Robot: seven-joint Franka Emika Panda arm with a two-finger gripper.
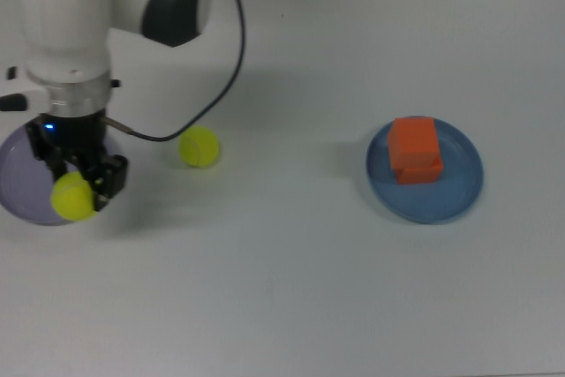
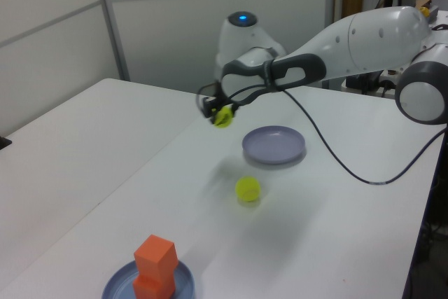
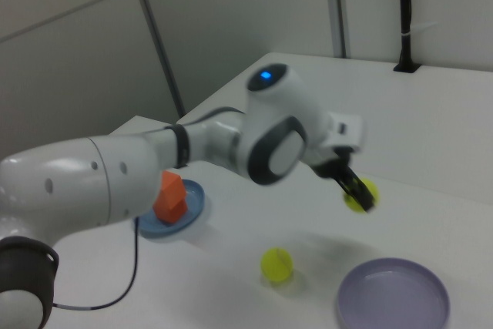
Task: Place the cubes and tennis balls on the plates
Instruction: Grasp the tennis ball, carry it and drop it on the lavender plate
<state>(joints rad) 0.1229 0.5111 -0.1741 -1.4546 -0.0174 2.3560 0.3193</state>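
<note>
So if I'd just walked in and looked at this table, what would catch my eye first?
Probably the big white robot arm stretching across the table, its gripper holding a yellow tennis ball in the air near the purple plate. After that, the two bright orange cubes stacked on the blue plate at the top view's right, and a second ball lying loose on the table between the plates.

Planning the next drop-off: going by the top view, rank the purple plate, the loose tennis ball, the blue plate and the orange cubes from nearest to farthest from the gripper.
Gripper holds one tennis ball.
1. Purple plate: under it, at the top view's left edge.
2. Loose tennis ball: on the table, just right of the gripper in the top view.
3. Orange cubes and blue plate: far toward the top view's right; cubes sit on it, too close to separate.
</note>
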